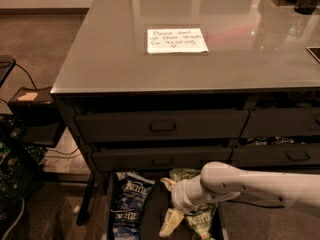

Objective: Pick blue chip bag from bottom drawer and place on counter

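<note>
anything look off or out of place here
Nothing spilled or damaged. The bottom drawer is open, with the blue chip bag lying flat at its left and a green bag crumpled under the gripper, which hangs open over the drawer's middle.

Office: handwritten note [177, 40] on counter [100, 59]

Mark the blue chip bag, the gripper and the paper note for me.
blue chip bag [127, 201]: camera view, middle of its front, in the open bottom drawer [150, 223].
gripper [174, 205]: camera view, arm's end, over the drawer right of the bag.
paper note [177, 40]: camera view, centre of the sheet, on the counter [100, 59].
</note>
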Robot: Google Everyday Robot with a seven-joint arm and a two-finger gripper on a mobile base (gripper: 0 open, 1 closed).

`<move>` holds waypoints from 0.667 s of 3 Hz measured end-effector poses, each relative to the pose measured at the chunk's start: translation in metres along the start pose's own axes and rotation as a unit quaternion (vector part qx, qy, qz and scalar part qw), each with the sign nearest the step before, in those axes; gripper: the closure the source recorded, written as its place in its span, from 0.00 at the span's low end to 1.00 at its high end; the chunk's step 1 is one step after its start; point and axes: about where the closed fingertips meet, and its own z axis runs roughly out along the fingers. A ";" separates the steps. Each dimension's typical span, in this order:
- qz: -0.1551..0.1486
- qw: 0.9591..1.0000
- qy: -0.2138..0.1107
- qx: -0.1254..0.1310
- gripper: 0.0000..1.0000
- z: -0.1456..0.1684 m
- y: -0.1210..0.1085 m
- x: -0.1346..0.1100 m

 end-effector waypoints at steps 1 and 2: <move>-0.030 0.999 -0.013 -0.016 0.00 0.050 -0.006 0.008; -0.060 0.998 0.005 -0.009 0.00 0.143 -0.020 0.007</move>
